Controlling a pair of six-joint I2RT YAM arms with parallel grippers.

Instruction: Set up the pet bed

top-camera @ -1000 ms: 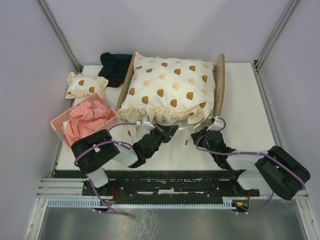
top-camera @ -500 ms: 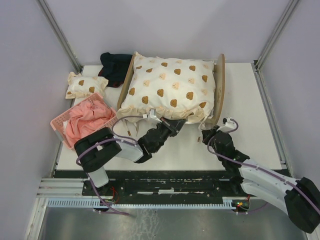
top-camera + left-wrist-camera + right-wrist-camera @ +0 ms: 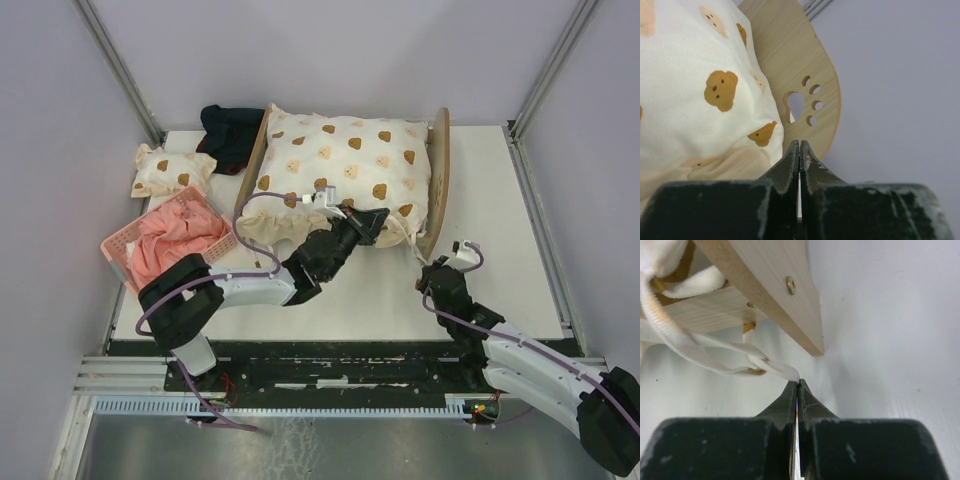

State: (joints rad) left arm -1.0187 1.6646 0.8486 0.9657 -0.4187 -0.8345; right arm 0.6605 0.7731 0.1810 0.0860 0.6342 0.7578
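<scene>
Two shifts noted: left claw [image 3: 799, 146], pressed together, now over the quilt [image 3: 340, 160]; right claw [image 3: 798, 384], pinching its tie [image 3: 777, 367], now lower right; we judge the pet bed [image 3: 438, 170] unfinished.

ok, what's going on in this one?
Two arms are working on the pet bed, which has a cream bear-print quilt lying over the frame. The left gripper is shut at the quilt's near edge, pointing toward the paw-print headboard. The right gripper is shut at the bed's near right corner, with its tips at the end of a white tie. Whether it actually pinches the tie is unclear.
</scene>
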